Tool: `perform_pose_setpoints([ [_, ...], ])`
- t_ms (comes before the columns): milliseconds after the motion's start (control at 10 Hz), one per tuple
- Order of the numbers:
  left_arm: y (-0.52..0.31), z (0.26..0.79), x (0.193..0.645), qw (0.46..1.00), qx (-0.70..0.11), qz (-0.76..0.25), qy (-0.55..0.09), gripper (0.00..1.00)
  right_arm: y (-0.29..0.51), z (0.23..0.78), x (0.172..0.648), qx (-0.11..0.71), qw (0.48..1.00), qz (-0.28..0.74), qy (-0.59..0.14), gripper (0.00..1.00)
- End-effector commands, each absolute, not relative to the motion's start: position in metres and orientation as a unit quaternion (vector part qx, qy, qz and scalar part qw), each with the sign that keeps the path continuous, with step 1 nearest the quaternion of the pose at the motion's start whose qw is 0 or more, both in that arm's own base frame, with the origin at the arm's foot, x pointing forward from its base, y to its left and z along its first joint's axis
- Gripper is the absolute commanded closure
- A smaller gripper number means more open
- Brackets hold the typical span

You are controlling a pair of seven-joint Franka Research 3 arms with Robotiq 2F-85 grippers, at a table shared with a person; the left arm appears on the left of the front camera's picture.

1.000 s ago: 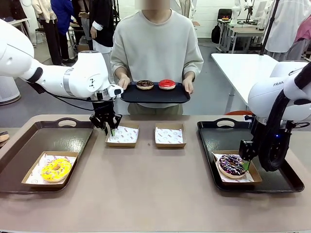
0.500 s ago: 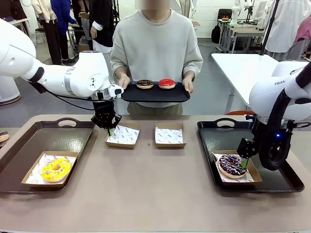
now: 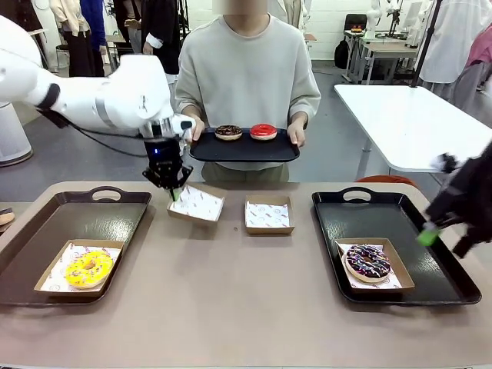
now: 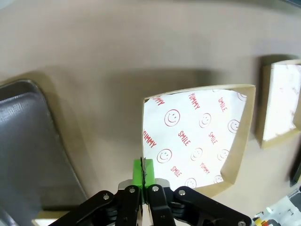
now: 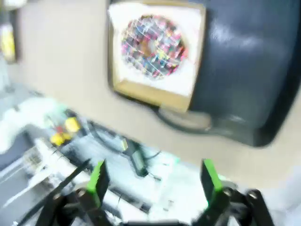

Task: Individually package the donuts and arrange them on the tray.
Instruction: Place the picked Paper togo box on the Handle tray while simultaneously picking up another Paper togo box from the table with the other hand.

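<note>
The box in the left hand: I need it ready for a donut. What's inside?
The box holds only white paper printed with smileys, SMILE and YUMMY; no donut. The paper hides its floor, and the left hand covers the pinched edge.

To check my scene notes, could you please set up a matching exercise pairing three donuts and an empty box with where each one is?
1. yellow donut
2. purple donut
3. red donut
4. left empty box

A. on the person's tray
B. tilted, raised off the table
C. boxed, on the left tray
D. boxed, on the right tray

Pairs: 1-C, 2-D, 3-A, 4-B
</note>
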State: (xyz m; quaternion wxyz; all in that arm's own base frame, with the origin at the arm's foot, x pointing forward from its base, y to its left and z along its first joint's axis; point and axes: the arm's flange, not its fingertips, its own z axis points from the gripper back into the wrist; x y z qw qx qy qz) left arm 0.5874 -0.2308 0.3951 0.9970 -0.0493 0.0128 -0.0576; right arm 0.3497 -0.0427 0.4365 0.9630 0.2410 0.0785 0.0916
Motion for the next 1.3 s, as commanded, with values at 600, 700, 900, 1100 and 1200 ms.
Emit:
perform_pose_setpoints([
  [600,-0.238,0.516,0.604,0.997,-0.058,-0.031,-0.036,1.00,-0.236,0.457,0.342,0.609,0.784,0.121,0.024,0.00],
  [700,-0.241,0.518,0.607,0.997,-0.057,-0.024,-0.039,1.00,-0.248,0.446,0.346,0.631,0.774,0.055,-0.006,0.00],
  [900,-0.249,0.520,0.611,0.997,-0.052,-0.023,-0.044,1.00,-0.266,0.423,0.348,0.643,0.764,-0.035,-0.038,0.00],
  [1100,-0.236,0.515,0.602,0.996,-0.069,-0.037,-0.043,1.00,-0.283,0.400,0.343,0.639,0.762,-0.100,-0.039,0.00],
  [1200,-0.236,0.515,0.602,0.996,-0.069,-0.037,-0.043,1.00,-0.288,0.394,0.339,0.638,0.763,-0.100,-0.034,0.00],
])
